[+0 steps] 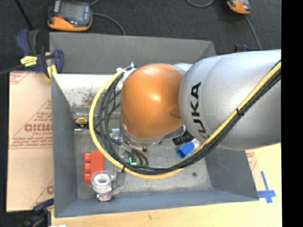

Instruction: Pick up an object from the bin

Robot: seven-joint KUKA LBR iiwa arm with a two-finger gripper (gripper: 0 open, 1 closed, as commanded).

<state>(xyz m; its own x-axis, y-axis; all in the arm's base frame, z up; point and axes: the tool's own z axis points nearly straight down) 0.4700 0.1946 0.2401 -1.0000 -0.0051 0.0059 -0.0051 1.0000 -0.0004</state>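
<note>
Lower left of the bin (62, 141), a red block (93, 166) and a small clear round thing (102, 184) lie one above the other, nearest the gripper (129, 156).
Both lie left of and below the gripper, and the block's long axis runs up-down. A blue piece (186, 149) lies to its right. Under the orange cover (151, 100), whether the gripper is open or closed cannot be told.

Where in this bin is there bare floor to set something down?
Bare floor lies at the view's lower right, between the blue piece and the bin's right wall. The lower left is crowded: red block, clear round piece.
</note>
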